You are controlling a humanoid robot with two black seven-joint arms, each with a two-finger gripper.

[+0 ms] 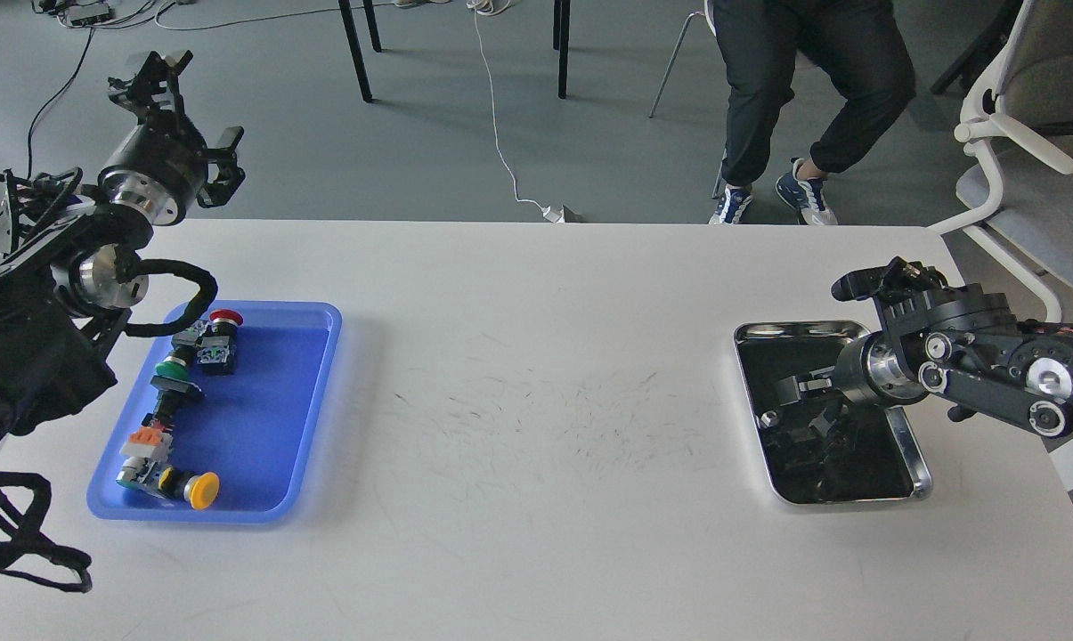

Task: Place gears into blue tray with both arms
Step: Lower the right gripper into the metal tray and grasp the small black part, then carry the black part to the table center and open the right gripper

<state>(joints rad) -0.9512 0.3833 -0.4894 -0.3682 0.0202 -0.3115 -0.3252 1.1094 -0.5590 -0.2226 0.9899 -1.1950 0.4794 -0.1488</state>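
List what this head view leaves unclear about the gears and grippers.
- Gears: none can be picked out in the silver tray; dark reflections and the right gripper mask its contents.
- Right gripper: fingers dark, opening unreadable.
- Blue tray: top-left corner partly hidden behind the left arm's cable.

Bright even daylight, sharp focus, soft shadows, dark mirror reflections in silver tray (921, 463), no blur

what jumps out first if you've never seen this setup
The blue tray at the table's left, holding push-button switches with red, green and yellow caps. At the right, a shiny silver metal tray with the right gripper above it; the left gripper is raised beyond the table's far-left corner.
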